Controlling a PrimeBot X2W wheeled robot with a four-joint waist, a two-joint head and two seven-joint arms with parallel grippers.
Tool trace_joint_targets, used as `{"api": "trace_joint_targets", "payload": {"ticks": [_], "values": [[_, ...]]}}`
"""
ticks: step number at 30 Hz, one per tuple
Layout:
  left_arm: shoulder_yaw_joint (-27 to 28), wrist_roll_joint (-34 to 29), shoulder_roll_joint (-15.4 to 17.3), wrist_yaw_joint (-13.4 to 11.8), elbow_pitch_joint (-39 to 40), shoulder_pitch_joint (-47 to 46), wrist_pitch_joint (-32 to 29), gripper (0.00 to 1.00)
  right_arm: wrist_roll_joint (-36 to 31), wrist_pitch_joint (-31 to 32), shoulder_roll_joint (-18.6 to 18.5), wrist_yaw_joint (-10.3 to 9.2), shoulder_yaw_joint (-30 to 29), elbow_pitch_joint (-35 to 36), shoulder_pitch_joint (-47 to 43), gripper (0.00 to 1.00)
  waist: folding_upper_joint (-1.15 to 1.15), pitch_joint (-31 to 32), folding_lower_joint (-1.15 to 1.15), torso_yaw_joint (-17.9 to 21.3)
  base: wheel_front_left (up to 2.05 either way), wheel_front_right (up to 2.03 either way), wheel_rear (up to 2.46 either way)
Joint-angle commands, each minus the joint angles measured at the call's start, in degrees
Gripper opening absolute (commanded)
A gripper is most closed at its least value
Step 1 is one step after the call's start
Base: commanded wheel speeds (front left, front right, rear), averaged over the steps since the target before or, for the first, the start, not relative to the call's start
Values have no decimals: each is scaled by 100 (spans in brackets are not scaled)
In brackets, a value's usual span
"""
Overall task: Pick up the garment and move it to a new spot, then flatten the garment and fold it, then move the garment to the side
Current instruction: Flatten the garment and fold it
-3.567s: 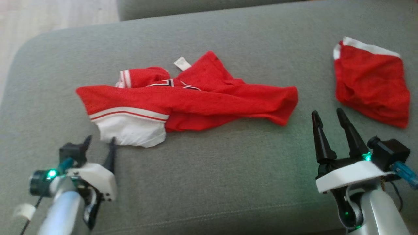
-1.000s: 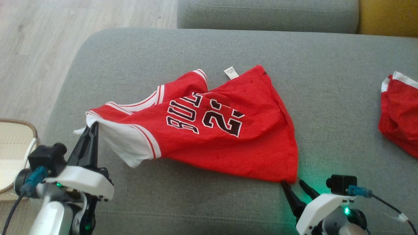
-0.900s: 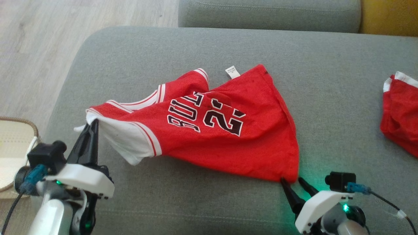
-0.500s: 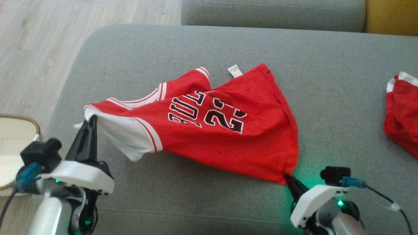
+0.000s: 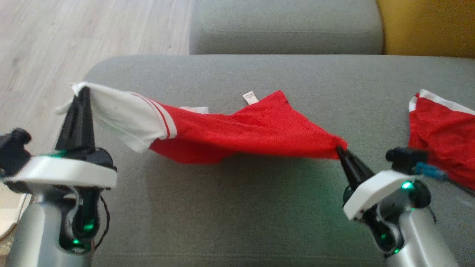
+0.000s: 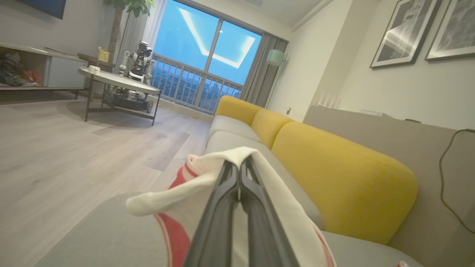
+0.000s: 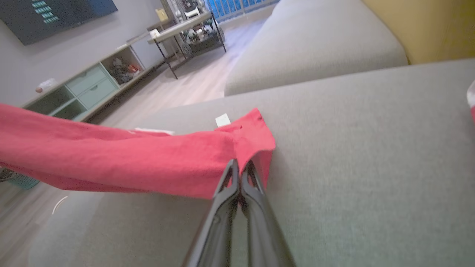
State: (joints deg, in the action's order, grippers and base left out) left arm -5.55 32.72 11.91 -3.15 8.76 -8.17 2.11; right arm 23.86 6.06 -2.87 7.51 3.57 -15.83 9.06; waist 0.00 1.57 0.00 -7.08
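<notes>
Left gripper [image 5: 83,92], clenched on the white trimmed end of the garment [image 5: 252,129], holds that end up above the left edge of the grey sofa seat [image 5: 237,207], beside the seat's rounded far-left corner, with the pale wood floor [image 5: 74,37] just beyond. In the left wrist view the gripper [image 6: 239,163] has its two dark fingers pressed together with white cloth [image 6: 178,193] draped over their tips.

From there the red garment stretches as a sagging band across the middle of the seat. Its far corner, bearing a small white label [image 5: 251,98], points toward the seat's far edge; whether that corner touches the cushion cannot be told.

Right gripper [image 5: 339,149], fingers pinched shut on the red hem corner, holds the other end over the seat's right half; the right wrist view shows the tips [image 7: 239,167] biting into the cloth [image 7: 130,159].

A wide bare strip of seat runs along the near edge under the band, and more bare seat lies behind it up to the grey back cushion [image 5: 285,29] and yellow cushion [image 5: 426,26]. A second red piece [image 5: 441,133] occupies the seat's right edge, close to the right arm.
</notes>
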Motion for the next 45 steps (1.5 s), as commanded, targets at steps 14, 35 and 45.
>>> {"api": "trace_joint_targets", "payload": {"ticks": [14, 35, 45], "values": [[294, 455, -45, -257, 871, -1378, -596, 0, -210, 582, -184, -2, -470, 2224, 1190, 0, 0, 271, 0, 195, 0, 0, 0], [1008, 2375, -189, -1744, 355, -3257, -2792, 0, -1245, 2053, -268, -2, -824, 2419, 3042, 0, 0, -746, 0, 321, 0, 0, 0], [770, 1854, 393, -864, -2298, -6573, -2056, 0, -2279, 1368, -446, -2, -549, -349, 6746, 0, 0, -2804, 0, 413, 0, 0, 0]]}}
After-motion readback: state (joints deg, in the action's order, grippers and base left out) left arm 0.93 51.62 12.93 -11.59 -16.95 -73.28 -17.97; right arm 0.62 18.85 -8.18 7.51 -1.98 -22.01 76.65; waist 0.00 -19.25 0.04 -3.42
